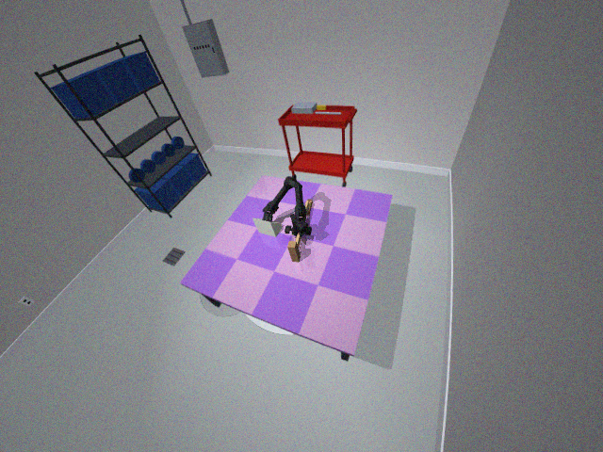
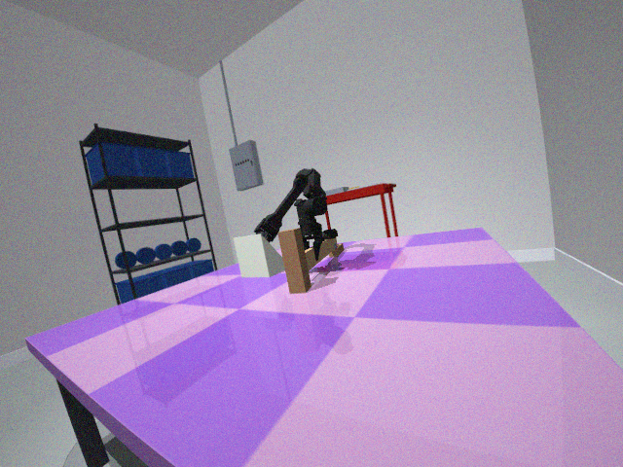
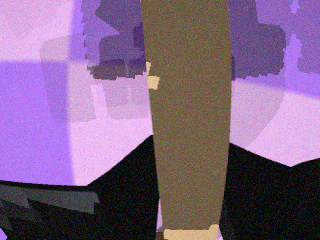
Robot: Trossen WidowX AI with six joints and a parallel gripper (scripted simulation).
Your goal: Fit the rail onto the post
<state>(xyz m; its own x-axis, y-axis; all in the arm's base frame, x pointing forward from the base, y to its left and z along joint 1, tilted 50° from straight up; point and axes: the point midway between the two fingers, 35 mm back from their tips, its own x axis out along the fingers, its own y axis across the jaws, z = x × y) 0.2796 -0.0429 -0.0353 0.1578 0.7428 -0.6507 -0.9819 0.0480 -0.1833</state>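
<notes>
The wooden post (image 1: 294, 251) (image 2: 293, 261) stands upright on the table. The rail (image 1: 298, 239) (image 2: 330, 246) (image 3: 192, 115) runs away behind it, its near end raised off the table and close to the post. The pegs, the holes and any gap at the joint cannot be made out. My gripper (image 1: 298, 234) (image 2: 316, 247) (image 3: 178, 142) is shut on the rail near the post, one black finger on each side. The rail's far end is toward the low footboard block (image 1: 310, 204) (image 2: 339, 249). Whether it sits in the bracket is too small to tell.
A pale box (image 1: 267, 227) (image 2: 254, 256) stands left of the post, beside the arm's base. The checkered table (image 1: 292, 297) (image 2: 427, 377) bears everything. A red cart (image 1: 318, 163) (image 2: 362, 193) and a shelf rack (image 1: 140, 136) (image 2: 151, 182) stand beyond the table.
</notes>
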